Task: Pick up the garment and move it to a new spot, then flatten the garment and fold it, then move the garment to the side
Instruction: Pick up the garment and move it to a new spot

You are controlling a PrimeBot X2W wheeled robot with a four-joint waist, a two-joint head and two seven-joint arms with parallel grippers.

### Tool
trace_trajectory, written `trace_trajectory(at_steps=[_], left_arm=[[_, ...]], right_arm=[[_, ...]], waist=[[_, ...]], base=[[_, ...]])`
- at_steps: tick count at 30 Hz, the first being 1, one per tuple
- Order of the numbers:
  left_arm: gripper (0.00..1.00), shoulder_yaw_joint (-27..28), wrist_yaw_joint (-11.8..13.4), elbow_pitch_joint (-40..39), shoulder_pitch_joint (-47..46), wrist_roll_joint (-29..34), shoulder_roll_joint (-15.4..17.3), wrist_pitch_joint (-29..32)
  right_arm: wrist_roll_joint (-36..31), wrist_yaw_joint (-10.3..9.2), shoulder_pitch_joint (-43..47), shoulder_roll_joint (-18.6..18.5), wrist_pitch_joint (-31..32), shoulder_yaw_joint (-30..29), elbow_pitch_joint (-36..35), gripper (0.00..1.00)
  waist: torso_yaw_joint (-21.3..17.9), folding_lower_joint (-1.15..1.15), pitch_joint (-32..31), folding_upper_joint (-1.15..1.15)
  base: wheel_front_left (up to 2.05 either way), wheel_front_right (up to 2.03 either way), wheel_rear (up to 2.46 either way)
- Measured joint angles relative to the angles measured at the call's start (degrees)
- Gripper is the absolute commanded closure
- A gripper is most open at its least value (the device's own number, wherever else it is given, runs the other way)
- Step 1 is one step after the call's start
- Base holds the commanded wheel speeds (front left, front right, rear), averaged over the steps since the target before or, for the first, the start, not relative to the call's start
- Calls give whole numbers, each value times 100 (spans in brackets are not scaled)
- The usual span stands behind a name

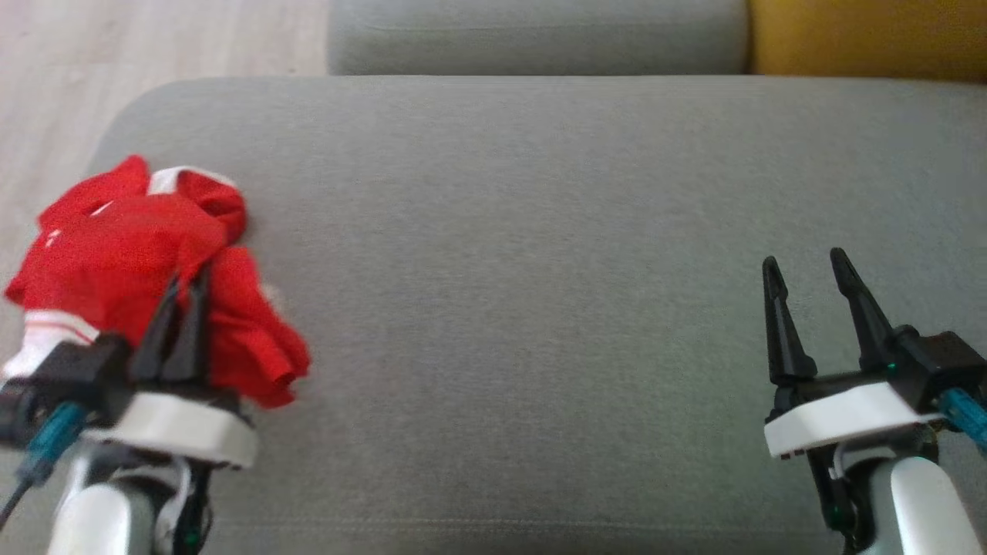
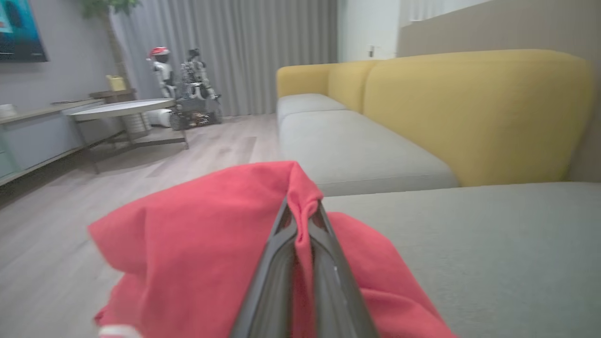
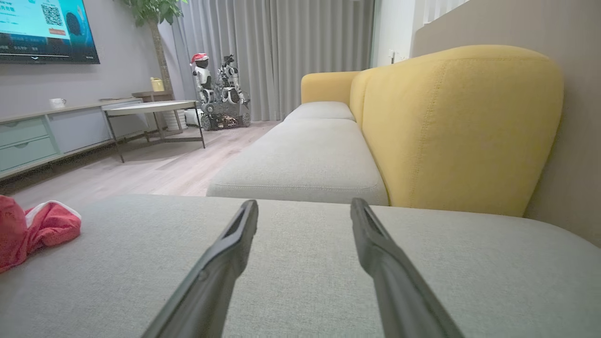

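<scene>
Two hands: left hand [image 1: 187,284] clamps the crumpled red-and-white cloth garment [image 1: 108,239]; right hand [image 1: 805,259] gapes, empty; writing on the wall screen [image 3: 44,28] is unreadable.

The garment [image 1: 116,247] is red cloth with white bands at some edges, bunched into a loose, rumpled heap. It sits at the left end of the grey sofa seat [image 1: 540,231], close to the rounded corner. One fold is pinched between the closed fingers of the left gripper [image 1: 187,284], and the cloth drapes down on both sides of them.
</scene>
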Motion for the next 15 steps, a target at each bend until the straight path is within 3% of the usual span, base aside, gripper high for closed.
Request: trace_trajectory(at_steps=[15], left_arm=[[100,-1187,-387,1246,-2084,93,-480,-178]], right_arm=[[249,0,-445,1,-107,314,-265,0]], waist=[[-1499,0,786,0]], base=[[0,0,0]])
